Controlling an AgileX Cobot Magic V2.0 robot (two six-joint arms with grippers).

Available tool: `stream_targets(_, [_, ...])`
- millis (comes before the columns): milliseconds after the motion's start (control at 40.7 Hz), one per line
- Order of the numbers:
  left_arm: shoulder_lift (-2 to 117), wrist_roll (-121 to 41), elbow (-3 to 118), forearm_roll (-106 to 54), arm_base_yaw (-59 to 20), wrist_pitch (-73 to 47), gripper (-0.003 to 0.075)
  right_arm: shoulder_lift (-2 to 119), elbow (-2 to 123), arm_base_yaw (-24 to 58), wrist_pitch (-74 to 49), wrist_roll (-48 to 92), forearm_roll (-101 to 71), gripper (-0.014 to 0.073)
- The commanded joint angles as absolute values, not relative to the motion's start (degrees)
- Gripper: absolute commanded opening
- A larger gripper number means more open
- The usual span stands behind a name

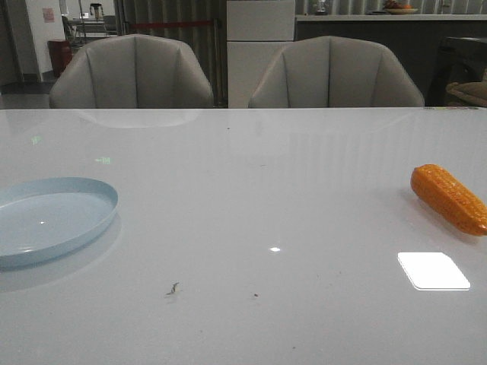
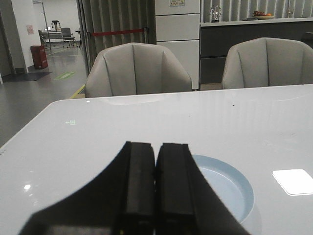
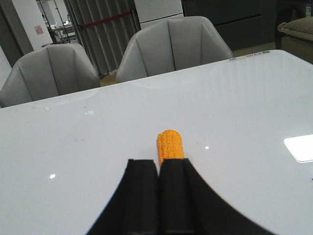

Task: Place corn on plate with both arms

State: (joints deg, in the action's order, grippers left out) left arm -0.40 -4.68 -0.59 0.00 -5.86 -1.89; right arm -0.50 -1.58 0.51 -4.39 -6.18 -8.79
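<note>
While the table (image 1: 243,228) looks like one big glossy white slab from the front, both task things sit way out at its sides. The plate (image 1: 53,217) is at the left edge of the front view, partly cut off by the frame, and the corn (image 1: 449,198) lies flat at the far right, also clipped by the frame, with its blunt end pointing back toward the chairs (image 1: 133,72). So they're well apart, with a wide bare stretch of tabletop between them. The only stuff in that stretch is a tiny bit of debris (image 1: 173,288) near the front, plus a bright light reflection (image 1: 433,271) just in front of the corn. The table's far edge runs right along the two chairs.

Neither arm shows in the front view, only in the wrist cams.

The left gripper (image 2: 155,166) has its fingers pressed together, nothing between them. The plate (image 2: 230,188) sits well beyond, below and a bit to one side of the fingertips, partly hidden behind them. The gripper is held high, well back from the plate's near rim.

The right gripper (image 3: 157,169) is also clamped shut on nothing. The corn (image 3: 170,145) lies well beyond and below the fingertips, end-on to the camera, nearly in line with them but nudged slightly off-centre. There's no contact; it's well away from the gripper, not gripped.
</note>
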Motion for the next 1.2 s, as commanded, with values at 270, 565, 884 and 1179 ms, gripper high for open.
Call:
stream_targets(270, [-1.4,-4.0,-2.8,0.0,-5.8,2.6,0.0094,-2.0,-0.4,0.2,0.4,-6.0,-8.8,0.0066])
stream_targets(565, [-1.4,-4.0,-2.8,0.0,-5.8,2.6,0.0094,-2.0,-0.4,0.2,0.4,-6.0,-8.8,0.0066])
stream_targets(884, [-1.4,-4.0,-2.8,-4.4,-5.8,3.0,0.0094,-2.0,-0.4,0.2,1.3,-6.0,-8.8,0.0066])
stream_targets(1179, [-1.4,-4.2,-1.7,-1.4,-5.8,13.8,0.0094,-2.0,0.1,0.3,7.2,-6.0,-8.8,0.0066])
